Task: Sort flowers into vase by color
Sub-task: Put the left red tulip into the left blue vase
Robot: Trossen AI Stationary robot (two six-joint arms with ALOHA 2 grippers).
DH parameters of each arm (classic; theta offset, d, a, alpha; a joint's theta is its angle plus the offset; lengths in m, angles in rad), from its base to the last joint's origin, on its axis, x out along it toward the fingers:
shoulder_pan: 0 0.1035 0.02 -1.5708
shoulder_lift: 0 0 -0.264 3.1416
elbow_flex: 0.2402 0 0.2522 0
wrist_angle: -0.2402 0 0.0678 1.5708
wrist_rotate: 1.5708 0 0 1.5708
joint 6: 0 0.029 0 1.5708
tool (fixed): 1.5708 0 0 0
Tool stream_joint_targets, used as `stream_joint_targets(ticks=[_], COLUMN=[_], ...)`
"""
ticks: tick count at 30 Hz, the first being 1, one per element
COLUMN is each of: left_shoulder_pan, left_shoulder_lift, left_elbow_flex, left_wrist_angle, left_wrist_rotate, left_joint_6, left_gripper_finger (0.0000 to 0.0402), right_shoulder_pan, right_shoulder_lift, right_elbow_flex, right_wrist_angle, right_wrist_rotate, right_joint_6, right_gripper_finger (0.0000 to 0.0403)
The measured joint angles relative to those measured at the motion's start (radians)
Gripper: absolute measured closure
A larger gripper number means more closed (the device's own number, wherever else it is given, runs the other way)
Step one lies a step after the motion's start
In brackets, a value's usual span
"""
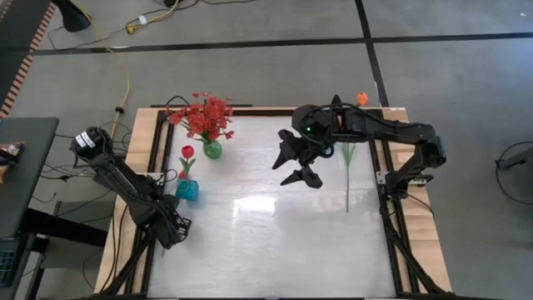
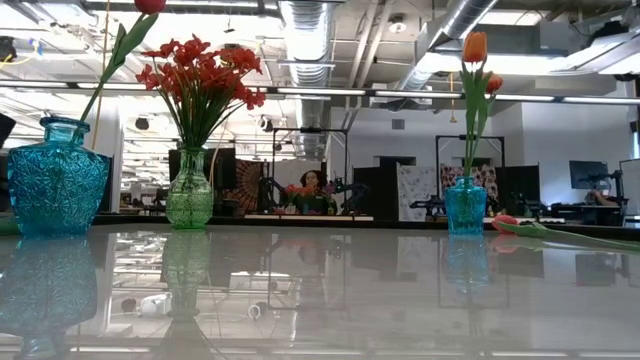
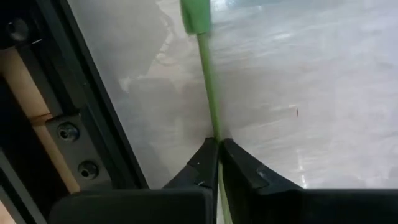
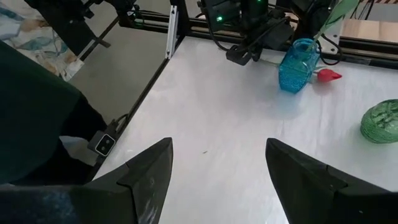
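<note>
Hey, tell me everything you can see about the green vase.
The green vase looks like clear green glass with a pressed pattern, a round belly and a narrow neck. It stands upright on the table, apart from the blue vase beside it, and holds a bushy red spray by its stems.
</note>
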Motion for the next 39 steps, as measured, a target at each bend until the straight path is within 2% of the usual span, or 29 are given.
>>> stream_joint_targets(ticks=[6,15,25,31,34,39], left_shoulder_pan=[0.022,0.078,0.163,0.186,0.204,0.223], left_shoulder_lift=[-0.050,-0.199,-0.265,-0.292,-0.313,-0.324], left_elbow_flex=[0.043,0.107,0.110,0.152,0.203,0.306], left_wrist_angle=[-0.115,-0.221,-0.229,-0.250,-0.329,-0.552], left_wrist_rotate=[-0.006,-0.107,-0.165,-0.262,-0.281,-0.320], left_joint_6=[-0.006,0.008,-0.001,0.032,0.047,0.034], left_gripper_finger=[0.0401,0.0401,0.0401,0.0401,0.0401,0.0401], right_shoulder_pan=[0.001,0.001,0.002,0.003,0.003,0.003], right_shoulder_lift=[0.000,0.000,0.000,0.000,0.000,0.000], right_elbow_flex=[0.000,0.000,0.000,0.000,0.000,0.000], right_wrist_angle=[-0.002,-0.002,-0.001,0.000,0.001,0.008], right_wrist_rotate=[0.000,0.000,0.000,-0.001,-0.001,-0.001], right_joint_6=[0.000,-0.004,-0.003,0.000,0.000,0.000], right_gripper_finger=[0.0119,0.0119,0.0119,0.0119,0.0119,0.0119])
